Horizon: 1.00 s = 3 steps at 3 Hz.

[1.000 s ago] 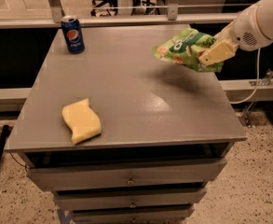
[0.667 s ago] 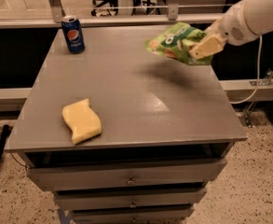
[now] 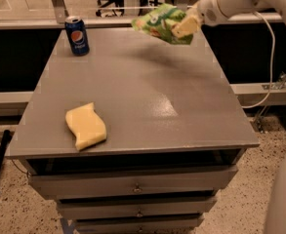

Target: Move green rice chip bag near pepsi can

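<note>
Grey cabinet top (image 3: pixel 147 96) with shallow drawers (image 3: pixel 132 184) under it stands on a speckled floor (image 3: pixel 240 199), and a white cable (image 3: pixel 271 52) hangs at the right. The pepsi can (image 3: pixel 77 35) stands upright at the far left corner. A wavy yellow sponge (image 3: pixel 86 126) lies near the front left. Above the far right edge, clear of the surface, the gripper (image 3: pixel 184 27) is clamped on the right side of the green rice chip bag (image 3: pixel 158 22), well apart from the can

There is one green rice chip bag (image 3: pixel 158 21), one pepsi can (image 3: pixel 77 35) and one yellow sponge (image 3: pixel 86 126). One desk (image 3: pixel 147 96) has three drawers (image 3: pixel 132 179). One hand (image 3: pixel 184 27) holds the bag up over the desk's far side.
</note>
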### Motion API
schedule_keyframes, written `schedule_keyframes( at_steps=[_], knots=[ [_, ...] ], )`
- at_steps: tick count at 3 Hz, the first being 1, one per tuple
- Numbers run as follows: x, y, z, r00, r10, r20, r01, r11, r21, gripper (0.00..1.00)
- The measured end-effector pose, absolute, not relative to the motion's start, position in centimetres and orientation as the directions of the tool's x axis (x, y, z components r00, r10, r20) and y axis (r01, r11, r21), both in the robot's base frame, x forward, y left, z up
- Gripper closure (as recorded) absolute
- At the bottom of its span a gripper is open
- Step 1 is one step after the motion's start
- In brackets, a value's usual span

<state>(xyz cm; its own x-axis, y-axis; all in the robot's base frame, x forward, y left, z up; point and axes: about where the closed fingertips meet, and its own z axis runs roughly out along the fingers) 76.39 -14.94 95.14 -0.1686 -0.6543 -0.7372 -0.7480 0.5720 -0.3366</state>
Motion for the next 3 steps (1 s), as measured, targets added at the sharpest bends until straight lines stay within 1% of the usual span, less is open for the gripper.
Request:
schedule_keyframes(
  at_steps=[1, 2, 3],
  knots=[
    [80.9, -10.6, 95.1, -0.149, -0.627, -0.764, -0.746, 0.579, -0.329, 1.0],
    [83.9, -6.1, 94.0, -0.182, -0.595, -0.783, -0.735, 0.611, -0.293, 1.0],
    [85.7, -3.6, 91.9, -0.263, -0.543, -0.797, -0.694, 0.681, -0.235, 1.0]
  ],
)
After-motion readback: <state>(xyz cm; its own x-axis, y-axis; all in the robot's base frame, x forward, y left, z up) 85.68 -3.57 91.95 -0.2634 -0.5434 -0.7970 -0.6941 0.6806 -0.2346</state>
